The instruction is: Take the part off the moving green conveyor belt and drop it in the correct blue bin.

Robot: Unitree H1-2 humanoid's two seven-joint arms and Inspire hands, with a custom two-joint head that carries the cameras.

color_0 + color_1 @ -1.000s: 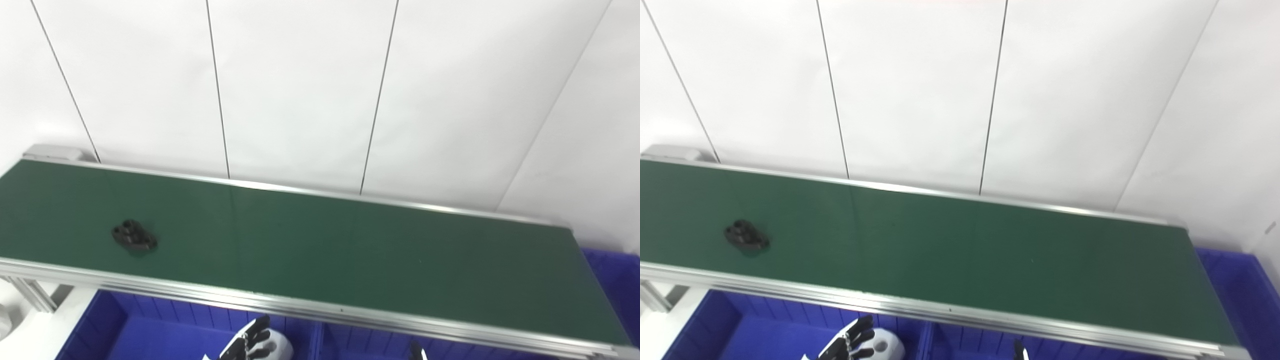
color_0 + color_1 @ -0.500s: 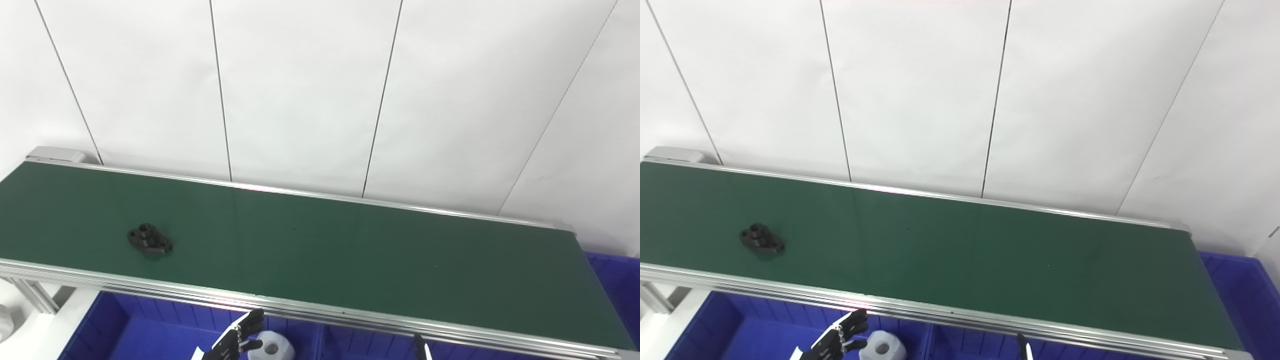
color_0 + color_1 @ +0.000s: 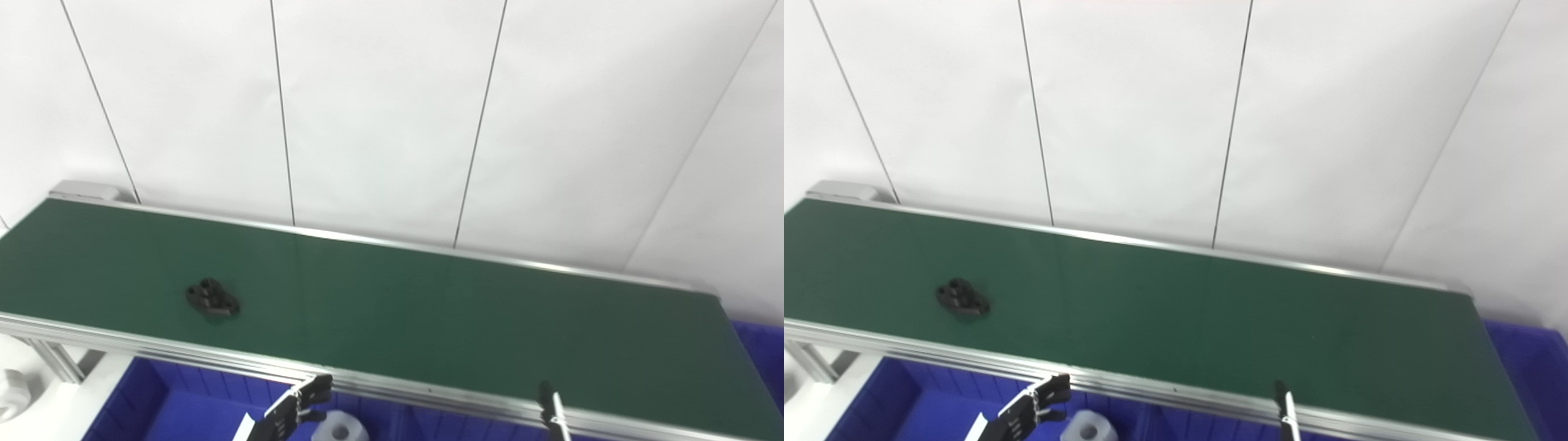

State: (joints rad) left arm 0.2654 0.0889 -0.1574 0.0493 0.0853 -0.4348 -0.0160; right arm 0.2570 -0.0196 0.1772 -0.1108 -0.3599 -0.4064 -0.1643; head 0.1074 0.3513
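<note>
A small black part point(image 3: 212, 298) with round holes lies on the green conveyor belt point(image 3: 429, 318), left of centre and near the front rail; it also shows in the right eye view point(image 3: 962, 297). My left hand point(image 3: 294, 409) is low at the bottom edge, over the left blue bin point(image 3: 184, 404), fingers apart and empty, below and right of the part. Only a fingertip of my right hand point(image 3: 549, 405) shows at the bottom edge, in front of the belt's front rail.
A white cylindrical part point(image 3: 335, 429) sits in the left blue bin beside my left hand. Another blue bin point(image 3: 759, 349) stands past the belt's right end. An aluminium frame leg point(image 3: 55, 361) supports the belt at the left. White wall panels stand behind.
The black part has travelled rightward along the belt. The camera has shifted slightly. My left hand has moved off the white part, and my right fingertip has risen further into view.
</note>
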